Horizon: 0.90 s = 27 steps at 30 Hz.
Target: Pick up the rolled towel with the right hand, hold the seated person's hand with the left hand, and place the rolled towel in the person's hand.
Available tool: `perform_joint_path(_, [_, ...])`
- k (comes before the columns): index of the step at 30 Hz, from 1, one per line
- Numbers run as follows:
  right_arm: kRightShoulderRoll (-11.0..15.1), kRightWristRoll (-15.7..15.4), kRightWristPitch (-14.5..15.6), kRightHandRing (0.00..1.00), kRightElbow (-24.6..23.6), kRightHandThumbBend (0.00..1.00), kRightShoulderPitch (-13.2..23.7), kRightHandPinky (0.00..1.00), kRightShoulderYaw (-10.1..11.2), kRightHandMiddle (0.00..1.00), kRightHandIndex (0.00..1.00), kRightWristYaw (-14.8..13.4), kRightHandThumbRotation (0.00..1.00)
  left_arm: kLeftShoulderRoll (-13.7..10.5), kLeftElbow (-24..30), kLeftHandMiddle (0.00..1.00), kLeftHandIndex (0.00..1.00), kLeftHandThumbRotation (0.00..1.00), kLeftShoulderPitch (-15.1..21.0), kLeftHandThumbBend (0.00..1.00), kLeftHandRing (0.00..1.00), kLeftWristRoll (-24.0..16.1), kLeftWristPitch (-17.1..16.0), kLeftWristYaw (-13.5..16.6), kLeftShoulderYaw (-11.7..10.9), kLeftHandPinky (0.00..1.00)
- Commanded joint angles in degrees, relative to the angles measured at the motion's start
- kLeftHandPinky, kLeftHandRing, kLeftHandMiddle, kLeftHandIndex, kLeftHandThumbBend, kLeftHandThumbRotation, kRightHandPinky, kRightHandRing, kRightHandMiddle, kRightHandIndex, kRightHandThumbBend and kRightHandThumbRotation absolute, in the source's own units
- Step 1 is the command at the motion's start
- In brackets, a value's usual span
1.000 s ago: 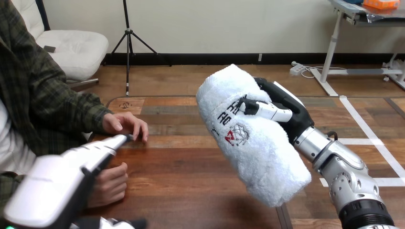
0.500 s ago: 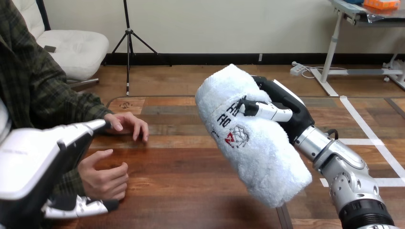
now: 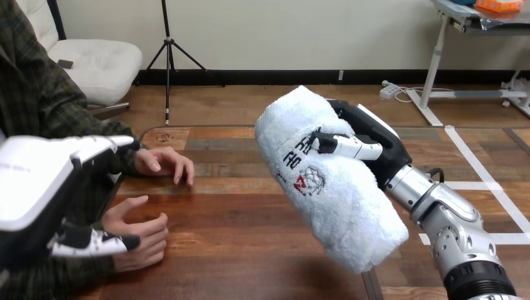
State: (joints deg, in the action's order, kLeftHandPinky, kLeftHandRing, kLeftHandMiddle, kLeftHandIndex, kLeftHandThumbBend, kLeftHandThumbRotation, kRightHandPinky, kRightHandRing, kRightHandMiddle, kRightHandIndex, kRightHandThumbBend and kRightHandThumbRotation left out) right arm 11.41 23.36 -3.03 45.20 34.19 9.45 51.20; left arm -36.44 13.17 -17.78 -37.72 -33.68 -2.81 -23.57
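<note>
The rolled white towel point(image 3: 331, 187), printed in black and red, hangs tilted above the table's right half. My right hand point(image 3: 369, 144) is shut on its upper end, thumb across the front. My left hand point(image 3: 37, 181) is raised at the view's left, its white back towards me and its fingers straight. Its thumb point(image 3: 94, 242) reaches to the person's nearer hand point(image 3: 140, 228), which rests loosely curled on the table; I cannot tell if they touch. The person's farther hand point(image 3: 164, 161) rests with bent fingers on the table, apart from my left hand.
The wooden table point(image 3: 250, 219) stretches between the person's hands and the towel. The person's plaid sleeve point(image 3: 69, 125) comes in from the left edge. My silver right forearm point(image 3: 450, 231) enters from the bottom right.
My left hand has risen and drawn back to the left, its thumb now by the person's nearer hand. That hand has uncurled a little. The towel and right hand have barely moved.
</note>
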Motion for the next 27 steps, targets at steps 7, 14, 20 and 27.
perform_joint_path(7, [0.36,1.49,-0.78,0.14,-2.65,0.68,5.45,0.08,1.36,0.25,0.28,1.73,0.0,-4.38,-6.12,0.74,0.75,0.2,7.08,1.0,0.66,-1.94,2.43,1.6,1.59,0.58])
perform_joint_path(14, [0.72,4.24,3.15,0.14,-9.36,0.68,3.64,0.08,1.65,0.24,0.26,3.7,0.0,-6.45,-10.89,0.74,0.75,0.15,9.97,1.0,0.66,-5.97,4.78,2.13,4.8,0.56])
perform_joint_path(20, [1.49,9.28,10.91,0.14,-17.55,0.7,1.58,0.08,2.41,0.24,0.26,4.99,0.0,-7.55,-15.08,0.74,0.75,0.15,12.31,1.0,0.67,-7.63,5.97,2.09,7.74,0.58])
perform_joint_path(27, [2.16,13.89,17.08,0.15,-27.21,0.76,-1.07,0.09,3.14,0.24,0.25,3.68,0.0,-9.53,-21.67,0.74,0.76,0.17,15.57,1.0,0.68,-11.47,5.6,4.41,11.48,0.59])
